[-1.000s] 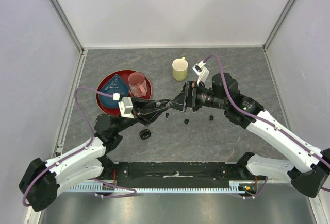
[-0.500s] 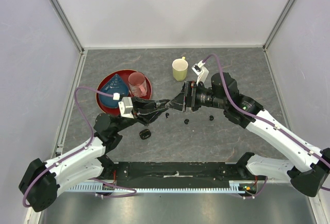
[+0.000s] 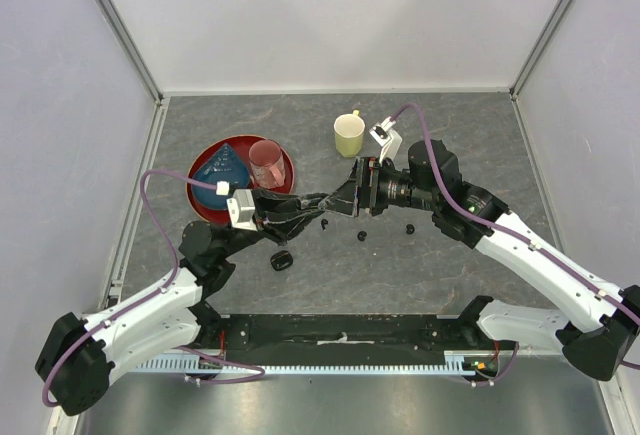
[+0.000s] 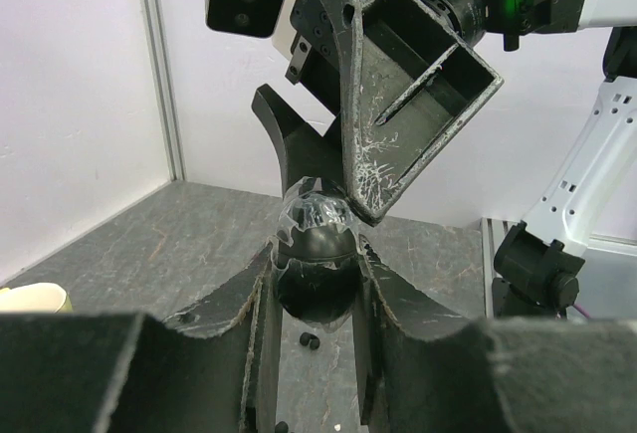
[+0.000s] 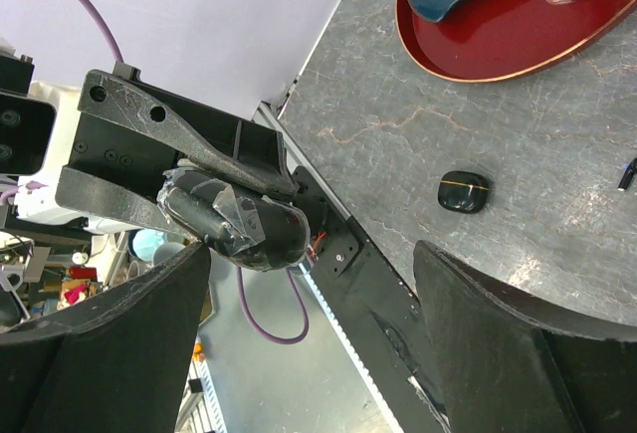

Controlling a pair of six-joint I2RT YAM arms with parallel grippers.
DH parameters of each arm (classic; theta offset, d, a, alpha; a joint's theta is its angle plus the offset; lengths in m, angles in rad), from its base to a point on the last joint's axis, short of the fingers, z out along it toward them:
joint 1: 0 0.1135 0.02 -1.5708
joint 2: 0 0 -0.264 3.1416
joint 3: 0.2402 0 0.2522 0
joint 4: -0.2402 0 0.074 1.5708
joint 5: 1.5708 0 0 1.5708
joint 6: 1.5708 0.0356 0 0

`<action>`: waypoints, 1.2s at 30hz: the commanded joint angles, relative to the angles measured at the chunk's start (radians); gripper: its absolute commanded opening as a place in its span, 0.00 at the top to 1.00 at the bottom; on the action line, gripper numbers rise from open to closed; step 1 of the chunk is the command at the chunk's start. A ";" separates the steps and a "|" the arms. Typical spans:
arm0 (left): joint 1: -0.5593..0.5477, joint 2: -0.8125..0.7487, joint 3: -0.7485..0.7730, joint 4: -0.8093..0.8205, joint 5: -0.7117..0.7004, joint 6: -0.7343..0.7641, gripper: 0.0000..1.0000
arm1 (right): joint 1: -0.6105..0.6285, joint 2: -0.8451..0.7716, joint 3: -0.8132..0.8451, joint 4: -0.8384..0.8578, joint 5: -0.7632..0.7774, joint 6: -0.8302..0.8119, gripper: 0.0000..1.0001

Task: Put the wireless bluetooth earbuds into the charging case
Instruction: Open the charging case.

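My left gripper (image 3: 308, 202) is shut on a glossy black oval charging case (image 4: 317, 254) wrapped in clear tape and holds it above the table. My right gripper (image 3: 345, 198) is open, and one of its fingers (image 4: 370, 169) touches the top of that case. In the right wrist view the case (image 5: 249, 226) sits just off the gripper's left finger. Tiny black earbuds lie on the table: one (image 3: 362, 236) below the grippers and two to its right.
A second closed black case (image 3: 281, 260) lies on the table near the left arm and also shows in the right wrist view (image 5: 464, 191). A red plate (image 3: 205, 203) holds a blue cone (image 3: 222, 165) and a pink cup (image 3: 266, 160). A yellow mug (image 3: 349, 135) stands behind.
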 commanded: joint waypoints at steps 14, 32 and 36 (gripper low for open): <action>-0.017 -0.027 0.003 0.054 0.108 -0.001 0.98 | -0.011 0.012 0.033 0.075 0.060 0.020 0.11; -0.015 -0.021 -0.010 0.054 0.088 -0.004 0.98 | -0.022 0.007 0.030 0.092 0.051 0.025 0.11; -0.015 -0.027 -0.025 0.043 0.048 0.005 0.98 | -0.023 -0.005 0.036 0.125 0.022 0.026 0.09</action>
